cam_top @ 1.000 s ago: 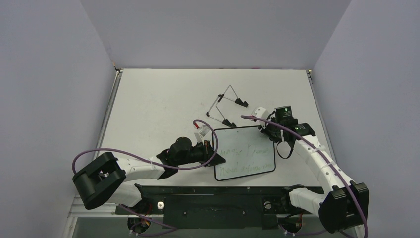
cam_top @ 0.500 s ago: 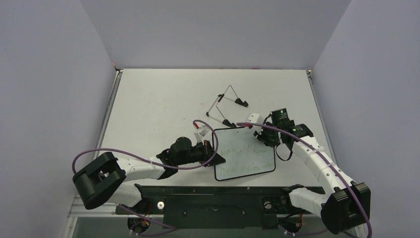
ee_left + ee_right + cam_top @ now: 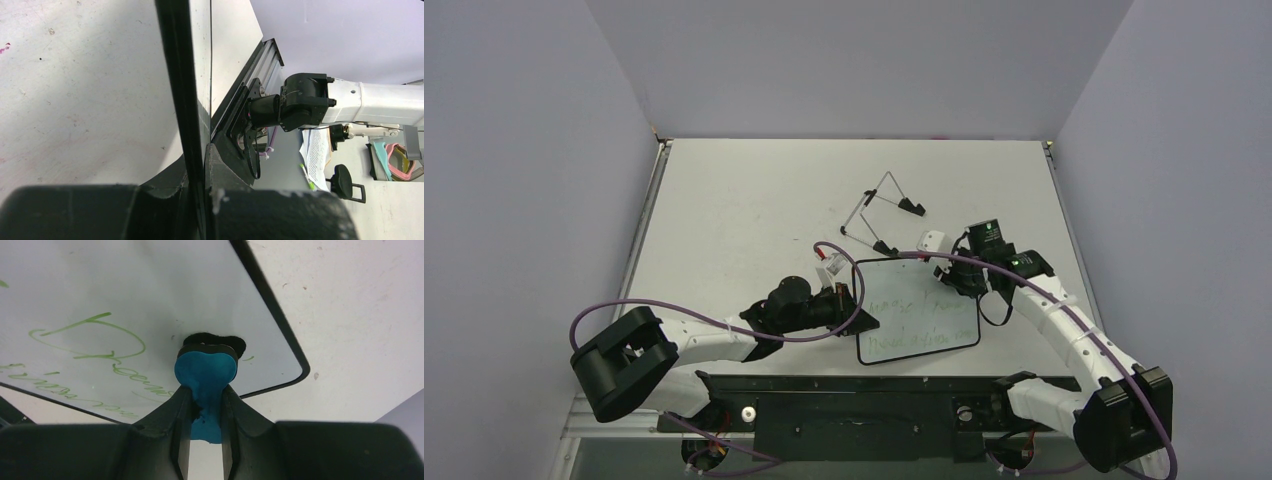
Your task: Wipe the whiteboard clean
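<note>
From overhead, the whiteboard (image 3: pixel 917 310) sits low in the middle of the frame, between the two arms, with the left claw (image 3: pixel 856 305) at its left edge. That arm's own camera sees the board edge-on, a dark strip running up the centre of the frame, with both fingers pinched tight on it at the bottom. I cannot tell whether the board's far edge rests on the table (image 3: pixel 744 200). The right claw (image 3: pixel 205 390) is closed on a blue eraser (image 3: pixel 205 371), gripped between its fingers at the bottom centre of its own view. The eraser's black felt presses against the white face near the board's corner at the right of that frame. Green handwriting (image 3: pixel 90 340) runs across the left half of that view, beside the eraser. A wire stand (image 3: pixel 879 215) lies on the table just above the board, apart from it.
</note>
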Available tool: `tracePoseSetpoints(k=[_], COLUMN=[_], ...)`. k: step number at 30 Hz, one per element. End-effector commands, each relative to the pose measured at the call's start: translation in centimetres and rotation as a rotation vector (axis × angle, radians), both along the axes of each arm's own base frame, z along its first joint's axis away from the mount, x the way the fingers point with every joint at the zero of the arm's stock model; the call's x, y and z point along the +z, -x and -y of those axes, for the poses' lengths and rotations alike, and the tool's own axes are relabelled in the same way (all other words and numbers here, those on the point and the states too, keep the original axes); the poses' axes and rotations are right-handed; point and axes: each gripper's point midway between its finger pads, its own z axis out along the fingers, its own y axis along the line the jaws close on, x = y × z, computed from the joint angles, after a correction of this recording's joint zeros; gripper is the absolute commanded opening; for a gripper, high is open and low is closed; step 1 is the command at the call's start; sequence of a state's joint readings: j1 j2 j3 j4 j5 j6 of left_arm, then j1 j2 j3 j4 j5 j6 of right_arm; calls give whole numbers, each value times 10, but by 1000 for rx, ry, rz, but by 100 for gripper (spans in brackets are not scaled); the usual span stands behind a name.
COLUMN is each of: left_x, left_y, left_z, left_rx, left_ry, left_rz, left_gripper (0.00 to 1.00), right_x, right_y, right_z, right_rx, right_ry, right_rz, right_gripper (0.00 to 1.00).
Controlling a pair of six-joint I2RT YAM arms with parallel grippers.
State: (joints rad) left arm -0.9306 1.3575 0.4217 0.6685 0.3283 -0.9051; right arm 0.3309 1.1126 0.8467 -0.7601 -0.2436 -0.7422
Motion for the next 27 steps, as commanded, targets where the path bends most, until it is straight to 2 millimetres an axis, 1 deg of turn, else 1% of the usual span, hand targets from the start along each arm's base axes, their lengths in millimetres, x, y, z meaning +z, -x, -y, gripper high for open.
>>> tracePoseSetpoints(k=[1,3,5,8,9,11,12,13,14,15,16,17,19,21,22,23,24,26,27], left_x=[33,32,33,32,32,33,33,33,33,33,33,33,33,33,33,33,33,32,32], left_y=[-1,-2,-2,-2,-2,-2,-2,-2,-2,-2,-2,-3,-2,-3,-3,-2,-2,-2,-2], left_z=[9,9,9,9,9,9,9,9,8,8,8,8,8,8,8,8,8,8,8], left_rx=[-37,-36,-37,-38,-35,-32,-31,-31,-31,-31,-30,-28,-28,-29,-29,-31,-30,-30,-30], left_ry=[73,72,73,73,72,74,74,74,75,74,73,74,74,74,74,73,73,72,73], left_rz=[102,104,104,104,104,107,107,107,107,107,107,107,108,108,108,107,108,107,107], left_gripper=[0,0,0,0,0,0,0,0,0,0,0,0,0,0,0,0,0,0,0], right_x=[14,13,9,6,4,5,6,10,11,16,17,17,14,9,7,3,-2,-5,-4], right_y=[-28,-29,-21,-4,4,7,5,-5,-12,-23,-28,-32,-32,-24,-19,-7,6,21,24], right_z=[13,21,19,4,-5,-15,-17,-15,-7,-2,5,12,21,23,16,15,7,-3,-5], right_rx=[-149,-177,-130,-10,52,93,91,40,-36,-78,-135,-169,-198,-159,-99,-60,16,101,120], right_ry=[-4,8,9,-26,-44,-56,-56,-50,-25,-26,-13,-10,12,28,16,20,5,-10,-15], right_rz=[117,111,81,19,-9,-7,2,42,67,109,124,136,131,94,72,24,-27,-66,-64], right_gripper=[0,0,0,0,0,0,0,0,0,0,0,0,0,0,0,0,0,0,0])
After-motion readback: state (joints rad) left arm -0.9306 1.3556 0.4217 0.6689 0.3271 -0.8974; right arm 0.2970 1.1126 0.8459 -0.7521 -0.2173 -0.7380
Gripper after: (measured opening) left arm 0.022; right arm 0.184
